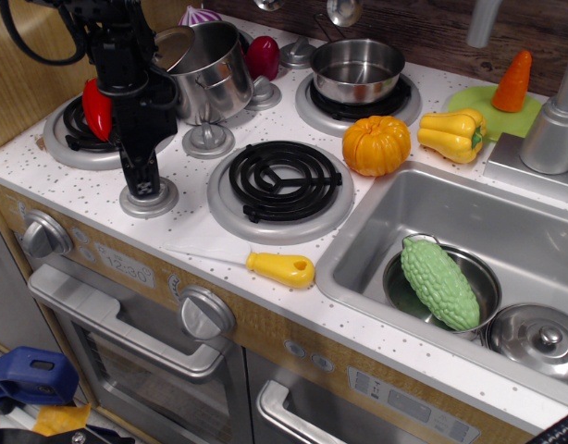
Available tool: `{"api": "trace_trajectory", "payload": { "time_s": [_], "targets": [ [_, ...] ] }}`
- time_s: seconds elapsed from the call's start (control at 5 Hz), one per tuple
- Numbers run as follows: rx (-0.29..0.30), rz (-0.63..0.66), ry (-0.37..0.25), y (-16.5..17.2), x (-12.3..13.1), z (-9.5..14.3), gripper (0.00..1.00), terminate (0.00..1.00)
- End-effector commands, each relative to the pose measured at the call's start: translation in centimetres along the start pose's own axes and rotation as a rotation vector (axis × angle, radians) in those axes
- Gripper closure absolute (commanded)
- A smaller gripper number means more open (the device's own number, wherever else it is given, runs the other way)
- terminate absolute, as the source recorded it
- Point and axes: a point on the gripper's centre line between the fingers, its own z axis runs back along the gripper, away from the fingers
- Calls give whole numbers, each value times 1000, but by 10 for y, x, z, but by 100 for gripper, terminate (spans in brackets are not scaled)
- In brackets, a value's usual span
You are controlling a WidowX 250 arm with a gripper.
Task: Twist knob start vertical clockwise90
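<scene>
End effector (pixel 145 191) looks pinched narrow on the knob (pixel 149 200); if it's off-centre, it'll probably slip mid-twist.

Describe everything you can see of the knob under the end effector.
The knob is a small round silver-grey piece that looks like plastic, with a flat disc rim lying on the white speckled counter, left of the front burner. Its raised centre is mostly hidden by the black end effector, which comes straight down onto it and appears to grip it. Only the rim shows clearly, so the centre's turn cannot be read.
</scene>
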Motion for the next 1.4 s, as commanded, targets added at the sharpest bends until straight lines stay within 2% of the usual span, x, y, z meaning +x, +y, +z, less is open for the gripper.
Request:
{"api": "trace_trajectory", "payload": {
  "time_s": [0.0,0.2,0.4,0.8,1.0,1.2],
  "targets": [
    [37,-245,13,-6,-44,-14,100,0],
    [37,-362,22,-1,-63,-13,100,0],
    [-28,-460,-15,-3,-80,-11,100,0],
    [-56,-580,-61,0,-100,-17,100,0],
    [-51,-632,-55,5,-102,-15,100,0],
    [-42,-610,-71,3,-102,-21,100,100]
  ]
}}
